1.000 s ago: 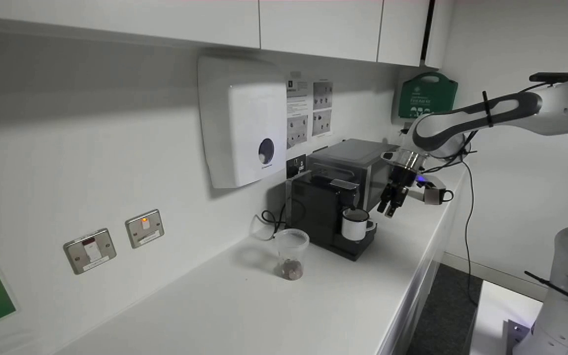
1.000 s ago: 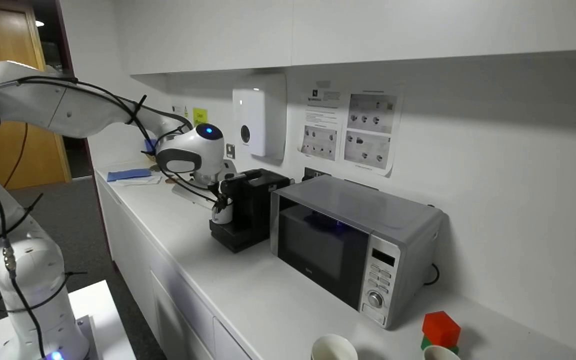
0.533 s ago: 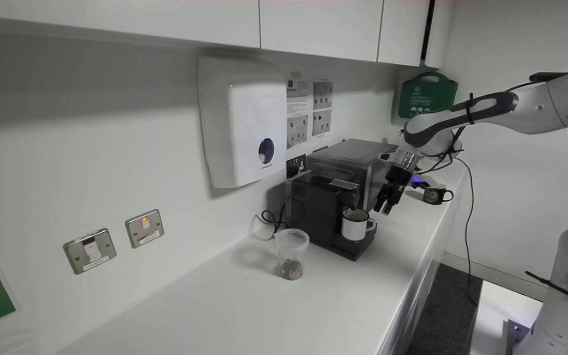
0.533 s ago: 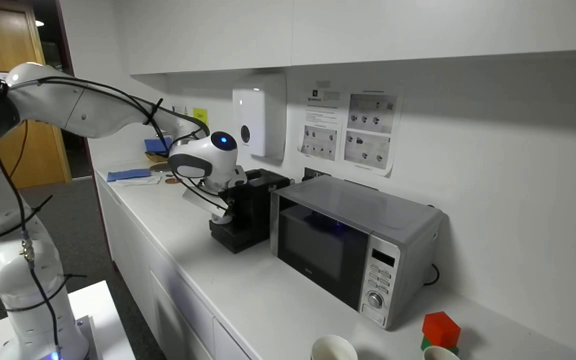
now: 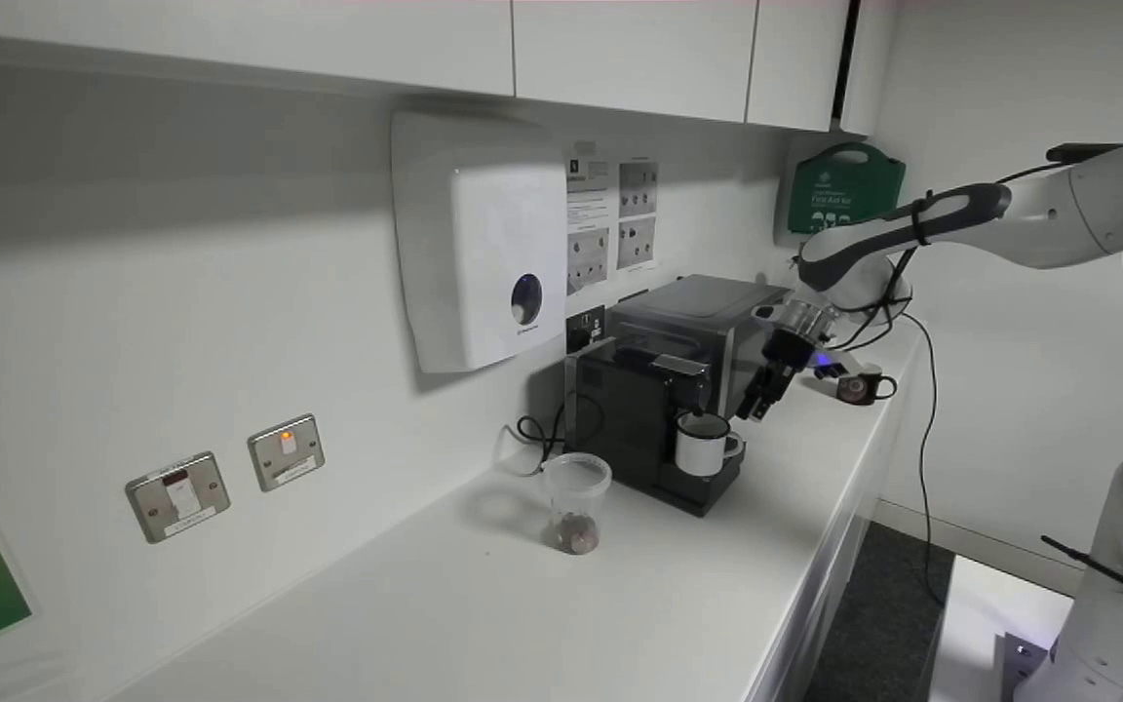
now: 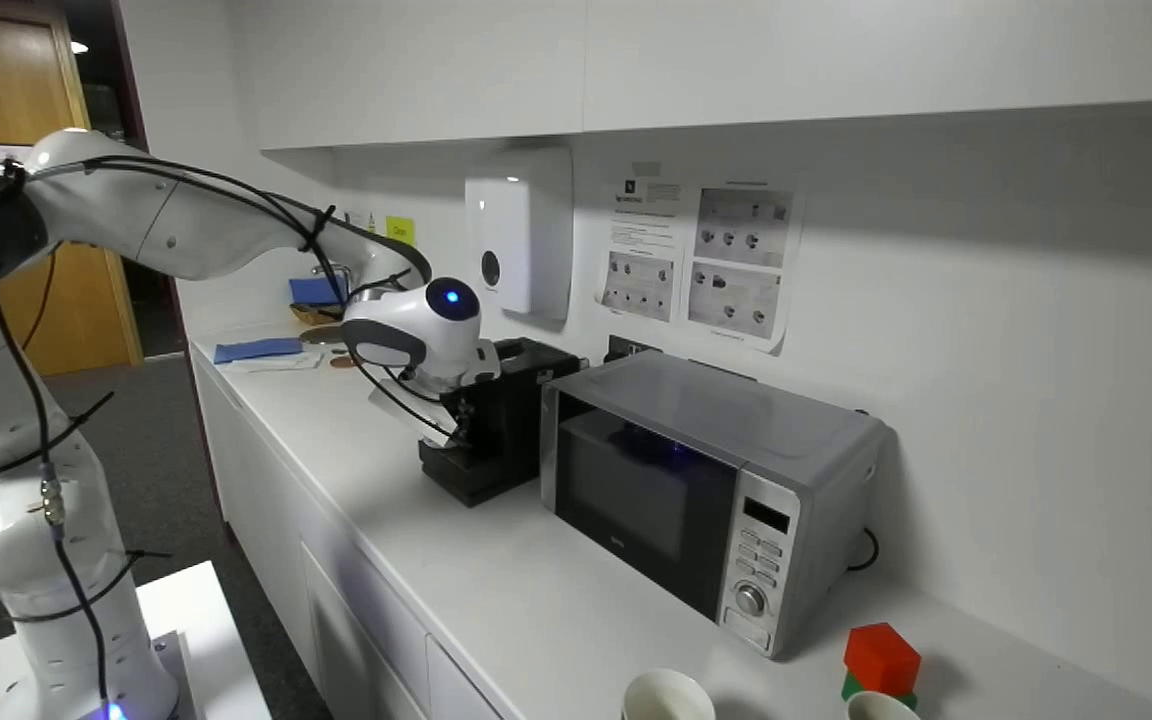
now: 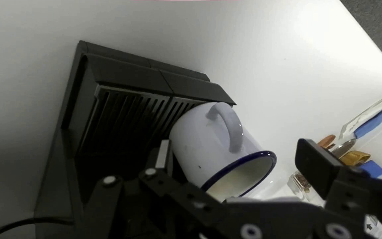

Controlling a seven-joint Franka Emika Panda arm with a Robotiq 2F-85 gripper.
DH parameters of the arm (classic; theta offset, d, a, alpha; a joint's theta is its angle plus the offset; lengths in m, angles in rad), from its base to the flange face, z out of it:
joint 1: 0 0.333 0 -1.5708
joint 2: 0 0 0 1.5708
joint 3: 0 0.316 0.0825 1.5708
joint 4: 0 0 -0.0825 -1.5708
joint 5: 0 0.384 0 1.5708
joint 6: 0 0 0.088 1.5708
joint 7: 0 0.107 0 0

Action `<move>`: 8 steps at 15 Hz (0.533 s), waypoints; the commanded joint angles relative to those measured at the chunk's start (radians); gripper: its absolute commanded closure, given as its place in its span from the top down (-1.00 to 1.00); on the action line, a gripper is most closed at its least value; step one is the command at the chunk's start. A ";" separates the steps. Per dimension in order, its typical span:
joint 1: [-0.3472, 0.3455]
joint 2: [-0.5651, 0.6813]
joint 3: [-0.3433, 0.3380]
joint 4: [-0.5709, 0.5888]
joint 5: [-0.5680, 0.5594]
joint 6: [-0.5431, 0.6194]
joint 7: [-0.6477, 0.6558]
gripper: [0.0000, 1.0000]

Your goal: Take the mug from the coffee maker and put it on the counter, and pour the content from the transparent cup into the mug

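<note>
The long white flat counter (image 5: 522, 624) runs along the pale wall (image 5: 211, 322), its back edge against it and its straight front edge facing the robot. The white and grey jointed robot arm (image 6: 226, 225) stands off that front edge and reaches across it. Toward the back edge sits a grey boxy microwave (image 6: 686, 475) with a dark front, and above the same edge a white rounded dispenser (image 5: 484, 244) hangs on the wall. The black boxy coffee maker (image 5: 625, 419) stands just beside the microwave, its recess turned to the front edge.

The black two-fingered gripper (image 7: 235, 147) is just beside the coffee maker's recess. In the wrist view its fingers are spread wide apart, with nothing in their grip. The small white cylindrical mug (image 7: 197, 146) with a dark blue rim shows between them; whether a finger touches it cannot be told.

The clear round transparent cup (image 5: 577, 497) is upright on the counter, nearer the back edge than the front, with something brownish at its bottom. The mug stands upright on the coffee maker's slatted tray (image 7: 128, 116), its handle toward the front edge. A dark mug (image 5: 856, 388) with a round print sits close to that edge.
</note>
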 commanded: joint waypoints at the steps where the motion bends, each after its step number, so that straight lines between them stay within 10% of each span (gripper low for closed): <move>1: -0.032 0.020 0.053 0.002 0.026 -0.001 -0.018 1.00; 8: -0.030 0.066 0.112 0.012 -0.033 -0.006 -0.042 1.00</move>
